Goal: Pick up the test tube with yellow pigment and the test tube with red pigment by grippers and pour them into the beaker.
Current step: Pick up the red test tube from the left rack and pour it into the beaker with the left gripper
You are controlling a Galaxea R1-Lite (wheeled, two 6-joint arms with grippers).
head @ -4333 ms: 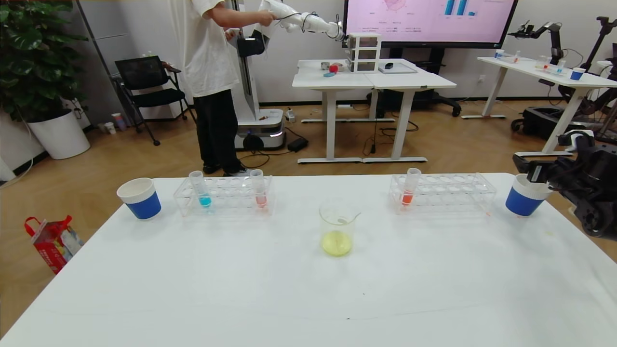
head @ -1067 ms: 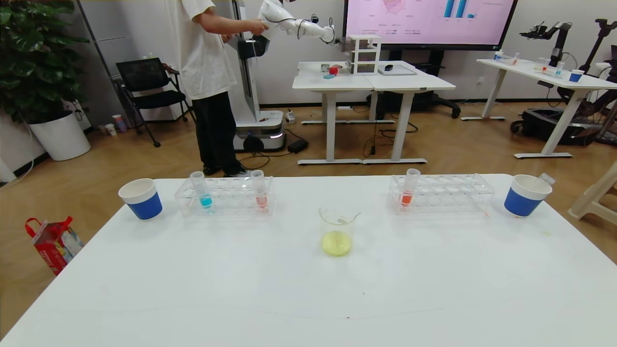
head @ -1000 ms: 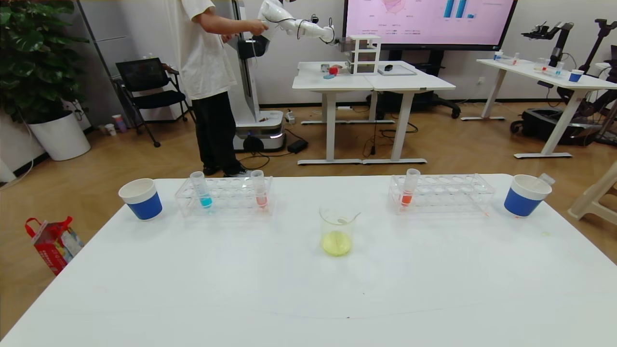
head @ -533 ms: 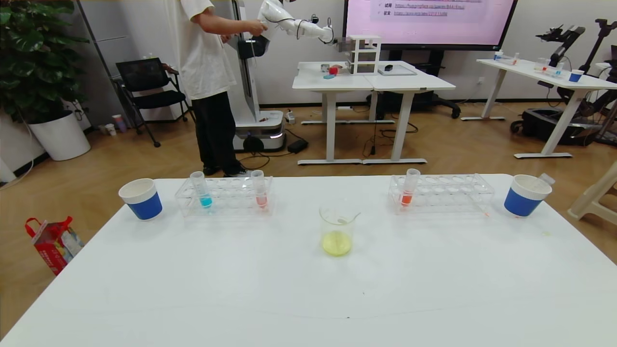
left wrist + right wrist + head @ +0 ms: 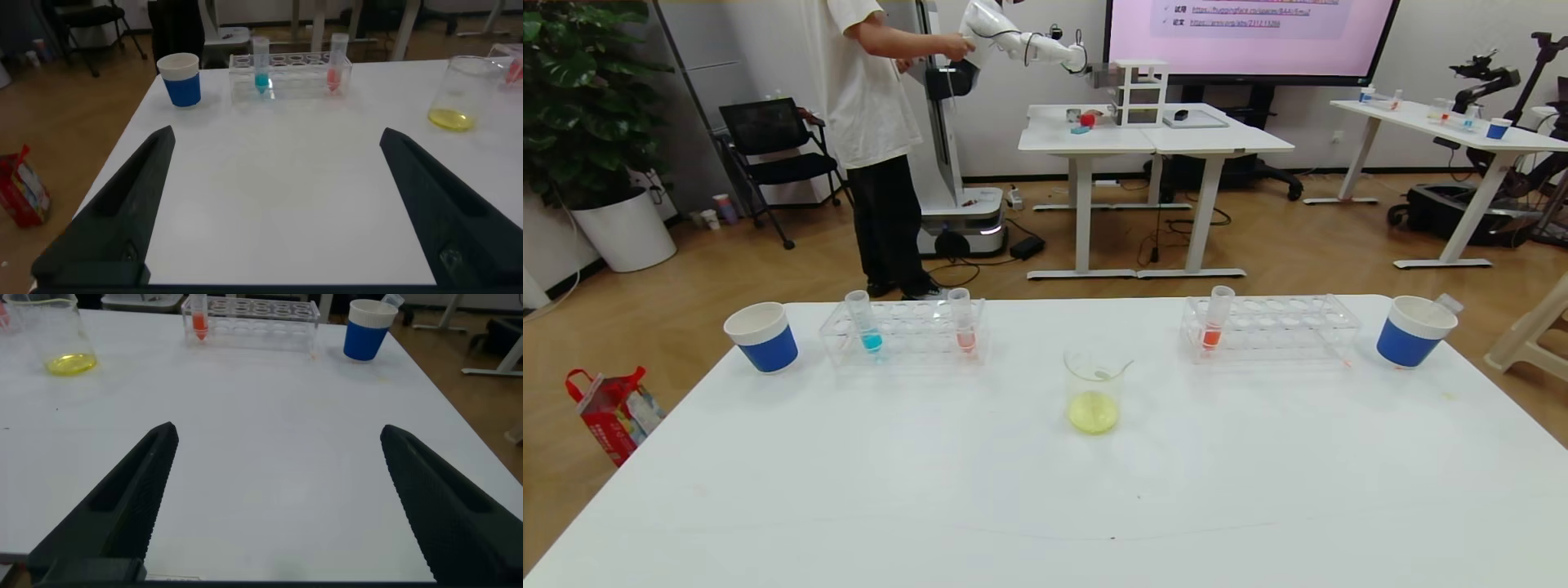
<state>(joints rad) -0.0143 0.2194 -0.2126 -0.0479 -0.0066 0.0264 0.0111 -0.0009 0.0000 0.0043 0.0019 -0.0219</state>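
Both grippers (image 5: 274,204) (image 5: 274,498) short of beaker (image 5: 1093,392).

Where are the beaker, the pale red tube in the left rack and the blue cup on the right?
beaker (image 5: 1093,396): head view, on its glass wall above the yellow liquid.
pale red tube (image 5: 964,328): head view, on its lower body.
right blue cup (image 5: 1406,343): head view, on its blue band.

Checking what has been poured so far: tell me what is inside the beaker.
The beaker holds a shallow layer of yellow liquid at its bottom; above that it looks empty. No red shows in it. Nothing covers it.
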